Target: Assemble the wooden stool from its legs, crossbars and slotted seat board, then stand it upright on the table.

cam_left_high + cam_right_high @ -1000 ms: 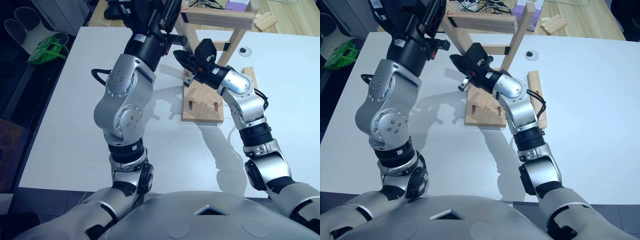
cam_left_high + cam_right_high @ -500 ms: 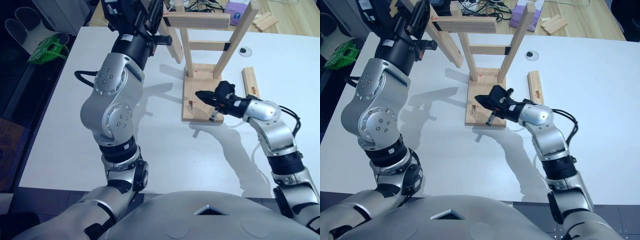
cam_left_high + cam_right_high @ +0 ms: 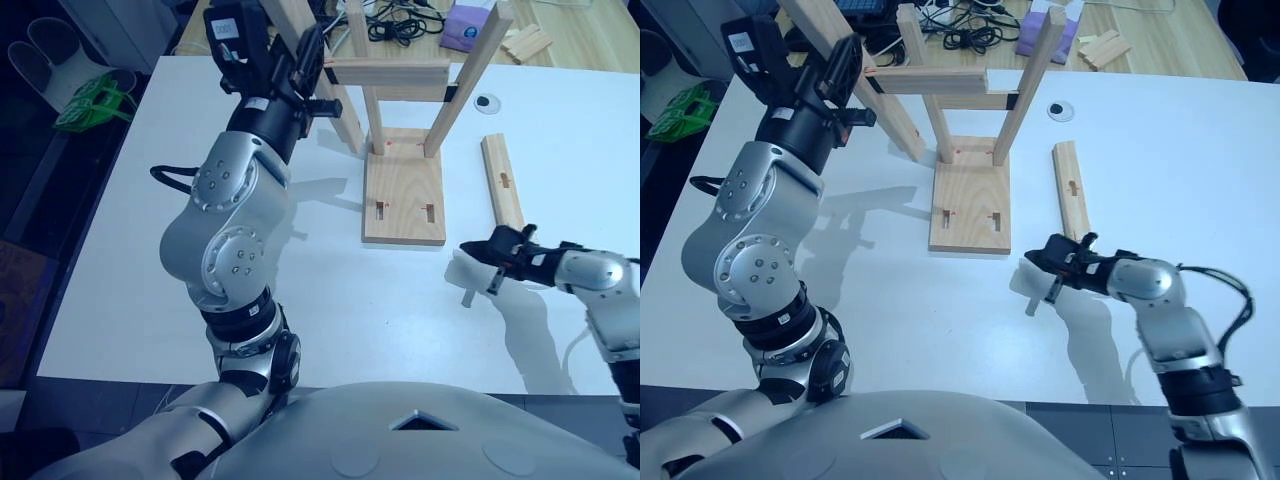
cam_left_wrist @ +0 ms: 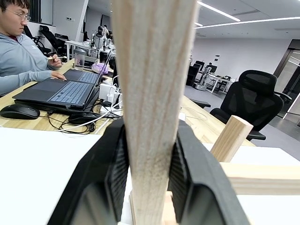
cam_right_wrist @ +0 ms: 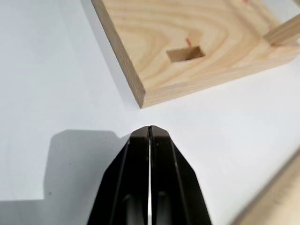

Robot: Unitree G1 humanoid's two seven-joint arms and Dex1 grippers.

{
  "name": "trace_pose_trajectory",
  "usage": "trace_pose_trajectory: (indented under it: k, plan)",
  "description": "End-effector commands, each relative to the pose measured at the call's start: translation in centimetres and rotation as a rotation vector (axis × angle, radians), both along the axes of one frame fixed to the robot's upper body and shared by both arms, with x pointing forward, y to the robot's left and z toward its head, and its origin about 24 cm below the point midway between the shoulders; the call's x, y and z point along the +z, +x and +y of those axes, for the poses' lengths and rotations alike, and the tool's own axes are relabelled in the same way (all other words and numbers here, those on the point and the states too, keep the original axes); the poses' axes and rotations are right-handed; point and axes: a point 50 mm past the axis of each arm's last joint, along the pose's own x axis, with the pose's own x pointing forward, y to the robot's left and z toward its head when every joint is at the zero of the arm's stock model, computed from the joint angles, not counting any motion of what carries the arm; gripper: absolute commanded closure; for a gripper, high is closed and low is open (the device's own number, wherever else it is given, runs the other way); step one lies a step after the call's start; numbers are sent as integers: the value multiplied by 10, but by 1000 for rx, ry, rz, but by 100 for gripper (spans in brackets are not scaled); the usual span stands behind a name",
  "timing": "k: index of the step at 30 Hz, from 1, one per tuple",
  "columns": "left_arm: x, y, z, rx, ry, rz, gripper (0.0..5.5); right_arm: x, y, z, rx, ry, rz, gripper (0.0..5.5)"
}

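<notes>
Head view, seat board: I see the seat board (image 3: 403, 185) lying flat on the white table (image 3: 150, 250). Two standing legs (image 3: 372, 110) are planted at its far edge, and a crossbar (image 3: 395, 76) runs across them high up.
Head view, near slots: two slots (image 3: 381, 209) at the board's near edge are open, with nothing in them.
Head view, left gripper: my left gripper (image 3: 298, 52) is raised over the far left of the board, clamped on a tilted leg (image 3: 343, 115). That leg's lower end is off the board, just beside its far left corner. I cannot tell whether it touches the table. Higher up, the leg meets the crossbar's left end.
Head view, right gripper: my right gripper (image 3: 472, 250) is low over the table, right of the board's near right corner, nearer me and apart from it. Its fingers are pressed together with nothing between them.
Head view, loose bar: a loose bar (image 3: 502, 180) with a cut-out lies flat on the table right of the board, not touching it, beyond the right gripper.
Left wrist view, grip: the tilted leg runs straight up between both pads (image 4: 117, 171), which touch it on either side. Past it I see the top of a standing leg and the crossbar.
Right wrist view, jaws: the fingers are closed tip to tip and empty. They point at the board's corner across a strip of bare table, and one open slot sits just inside that corner.
</notes>
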Motion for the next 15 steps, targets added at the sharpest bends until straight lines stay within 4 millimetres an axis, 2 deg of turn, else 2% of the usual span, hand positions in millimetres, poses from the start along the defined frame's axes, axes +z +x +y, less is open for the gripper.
trace_pose_trajectory:
  k: [1, 3, 5, 10, 12, 15]
  plan:
    - [3, 0, -3, -39, 0, -2, 447, -32, 5, 7, -45, -17, 17, 550]
    - [3, 0, -2, -47, 5, 7, 447, -36, 9, 21, -37, 15, -3, 550]
    - [0, 0, -3, -54, 6, 22, 447, -33, 15, 37, -18, 53, -43, 550]
    - [-1, -1, -1, -57, 18, 30, 447, -28, 27, 54, -38, 93, -94, 550]
    - [-5, -1, 3, -54, 47, 43, 447, -26, 29, 56, -46, 100, -103, 550]
    - [-25, -5, 6, -99, 138, 76, 447, -21, 24, 41, -92, 99, -114, 550]
